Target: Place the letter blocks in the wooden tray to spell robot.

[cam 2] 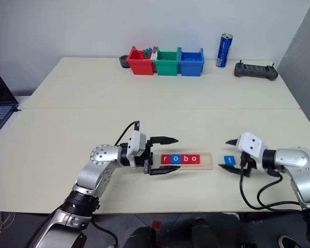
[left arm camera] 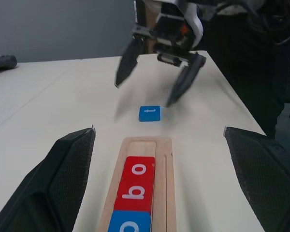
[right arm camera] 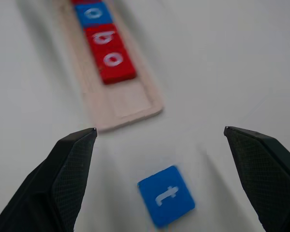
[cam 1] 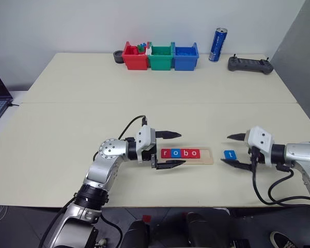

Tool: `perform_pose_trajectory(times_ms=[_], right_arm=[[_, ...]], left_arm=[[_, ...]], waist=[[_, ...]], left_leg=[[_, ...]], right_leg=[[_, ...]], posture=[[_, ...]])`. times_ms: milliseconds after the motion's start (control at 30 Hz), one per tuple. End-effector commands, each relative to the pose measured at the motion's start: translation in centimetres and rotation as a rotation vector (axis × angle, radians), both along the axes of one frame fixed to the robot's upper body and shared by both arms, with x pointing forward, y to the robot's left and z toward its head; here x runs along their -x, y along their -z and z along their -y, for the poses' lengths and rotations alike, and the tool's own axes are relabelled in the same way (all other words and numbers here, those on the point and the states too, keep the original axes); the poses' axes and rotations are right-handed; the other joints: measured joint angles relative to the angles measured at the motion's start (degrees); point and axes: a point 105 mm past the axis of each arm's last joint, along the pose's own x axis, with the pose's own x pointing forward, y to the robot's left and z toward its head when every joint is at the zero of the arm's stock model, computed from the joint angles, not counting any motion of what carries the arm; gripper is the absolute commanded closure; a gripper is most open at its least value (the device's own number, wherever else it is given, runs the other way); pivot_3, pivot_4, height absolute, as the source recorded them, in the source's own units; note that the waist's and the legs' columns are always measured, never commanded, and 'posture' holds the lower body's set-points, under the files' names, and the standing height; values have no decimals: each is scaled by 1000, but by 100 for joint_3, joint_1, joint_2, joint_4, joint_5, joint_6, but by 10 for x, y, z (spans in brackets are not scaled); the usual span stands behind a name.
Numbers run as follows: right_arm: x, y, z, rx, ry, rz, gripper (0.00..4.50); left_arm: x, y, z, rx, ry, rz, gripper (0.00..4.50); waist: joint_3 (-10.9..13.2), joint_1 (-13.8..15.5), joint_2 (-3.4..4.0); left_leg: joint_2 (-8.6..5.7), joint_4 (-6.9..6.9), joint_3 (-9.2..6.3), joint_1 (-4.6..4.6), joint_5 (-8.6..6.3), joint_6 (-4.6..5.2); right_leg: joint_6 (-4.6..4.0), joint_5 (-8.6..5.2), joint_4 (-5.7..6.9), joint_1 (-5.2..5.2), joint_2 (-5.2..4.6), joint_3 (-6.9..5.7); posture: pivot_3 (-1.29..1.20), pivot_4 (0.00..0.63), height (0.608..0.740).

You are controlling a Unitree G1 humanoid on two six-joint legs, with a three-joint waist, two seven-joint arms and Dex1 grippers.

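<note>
Four letter blocks (cam 1: pixel 181 153) seated in the wooden tray (cam 1: pixel 207 155), reading r-o-b-o; one empty slot left at the tray's right end; so we're on the last tile. The blue "t" block (cam 1: pixel 229 154) lies flat on the worktop (cam 1: pixel 160 93), just beside the tray's right end, not touching it.

Right pincer (cam 1: pixel 234 150) spread wide, holding nothing; it straddles the "t" with a finger on either side, tips apart from the tile as far as I can tell. Left pincer (cam 1: pixel 172 150) also spread and empty, parked level at the tray's left end, fingers either side of the strip.

Next, my read: right pincer settles onto the "t", closes on its edges, lifts, drops it into the free slot right of the last "o", letter upright to match; risk is nudging the tray, the left pincer may be there to brace it.
</note>
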Motion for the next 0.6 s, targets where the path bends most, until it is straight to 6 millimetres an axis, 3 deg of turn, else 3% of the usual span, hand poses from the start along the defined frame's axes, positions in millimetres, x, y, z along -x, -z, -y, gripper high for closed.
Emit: perform_pose_trajectory(times_ms=[33, 200, 600], right_arm=[[-2, -1, 3, 23, -93, -17, 14], [-13, 10, 14, 87, -122, -45, 14], [-26, 12, 21, 56, -74, -155, 14]], left_arm=[[0, -6, 1, 6, 6, 33, 0], [-1, -7, 1, 8, -2, 39, 0], [1, -6, -1, 9, -20, 32, 0]], waist=[[0, -4, 0], [0, 14, 0], [0, 106, 0]], left_leg=[[0, 0, 0, 0, 0, 0], [-2, 3, -1, -1, 1, -1], [-5, 5, -2, -1, 1, -1]], right_leg=[[0, 0, 0, 0, 0, 1], [-1, 1, 4, 0, -1, 1], [-1, 1, 10, -3, -7, 2]], posture=[[0, 150, 740], [0, 150, 740], [0, 150, 740]])
